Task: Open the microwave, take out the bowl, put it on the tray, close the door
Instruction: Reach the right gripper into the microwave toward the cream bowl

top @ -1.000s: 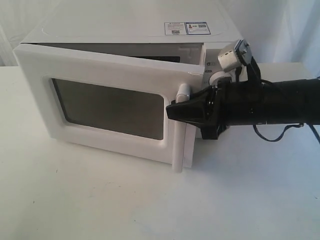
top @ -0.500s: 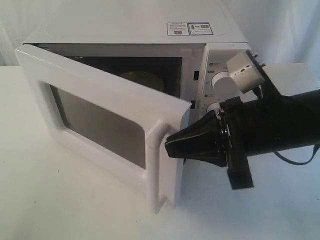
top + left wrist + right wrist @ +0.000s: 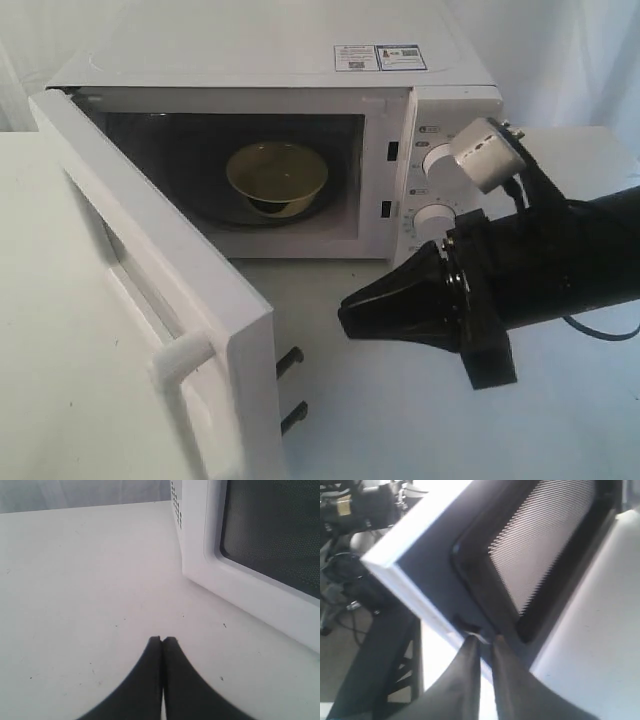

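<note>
- Exterior view: the microwave (image 3: pixel 250 70) sits on a white table (image 3: pixel 540 430). Its door (image 3: pixel 150 270) stands wide open, hinged on the left of this view, with the free edge toward the camera.
- The bar handle (image 3: pixel 185 360) sticks out from the door's outer face, and two dark latch hooks (image 3: pixel 291 390) stick out from its edge.
- The cream bowl (image 3: pixel 277 177) sits upright in the middle of the dark cavity. Nothing touches it.
- The right gripper (image 3: pixel 345 315) hangs above the table in front of the knob panel, pointing toward the door's edge but apart from it. Its black jaws look drawn together and carry nothing.
- A white wrist camera (image 3: pixel 485 155) partly hides the upper knob (image 3: pixel 437 160); the lower knob (image 3: pixel 434 218) is in plain sight. Stickers (image 3: pixel 380 57) lie on the oven's top.
- Left wrist view: the left gripper (image 3: pixel 162 640) hovers low over bare table with its fingers (image 3: pixel 150 670) pressed together, gripping nothing. Ahead and to one side is the door's outer face with its dark mesh window (image 3: pixel 270 530), next to the oven's side vent holes (image 3: pixel 175 500).
- Right wrist view: the right gripper's fingers (image 3: pixel 467 670) leave only a thin slit, and nothing is in it. The tips sit close to the rim of the door's inner face, near its perforated window. I cannot tell whether they touch it.
</note>
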Tool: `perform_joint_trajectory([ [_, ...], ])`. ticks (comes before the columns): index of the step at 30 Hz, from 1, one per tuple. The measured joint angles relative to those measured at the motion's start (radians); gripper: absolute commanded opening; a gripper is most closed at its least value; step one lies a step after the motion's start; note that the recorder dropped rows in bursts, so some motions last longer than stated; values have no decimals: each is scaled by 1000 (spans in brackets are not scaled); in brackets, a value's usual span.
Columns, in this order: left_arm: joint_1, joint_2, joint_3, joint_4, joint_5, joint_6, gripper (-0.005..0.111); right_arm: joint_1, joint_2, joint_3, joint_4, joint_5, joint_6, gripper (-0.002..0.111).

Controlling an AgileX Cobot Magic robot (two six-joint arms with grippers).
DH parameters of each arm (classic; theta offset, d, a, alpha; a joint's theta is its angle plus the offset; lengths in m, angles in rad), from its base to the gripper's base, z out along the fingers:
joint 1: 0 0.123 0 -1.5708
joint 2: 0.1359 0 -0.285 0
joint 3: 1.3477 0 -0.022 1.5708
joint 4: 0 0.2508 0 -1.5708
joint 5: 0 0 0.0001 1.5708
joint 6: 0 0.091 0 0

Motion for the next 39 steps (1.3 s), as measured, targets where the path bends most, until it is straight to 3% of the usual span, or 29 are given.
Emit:
perform_joint_trajectory([
  [9,0,0,0,0,0,0,0,3,44,0,175,-50,-63,9],
  [12,0,0,0,5,0,0,0,28,65,0,189,-72,-117,19],
  [16,0,0,0,0,0,0,0,125,70,-2,193,-186,-141,36],
  [23,0,0,0,0,0,0,0,349,71,-37,247,-412,-146,36],
  [28,0,0,0,0,0,0,0,456,74,-62,276,-454,-148,36],
  [39,0,0,0,0,0,0,0,612,74,-77,301,-506,-168,36],
])
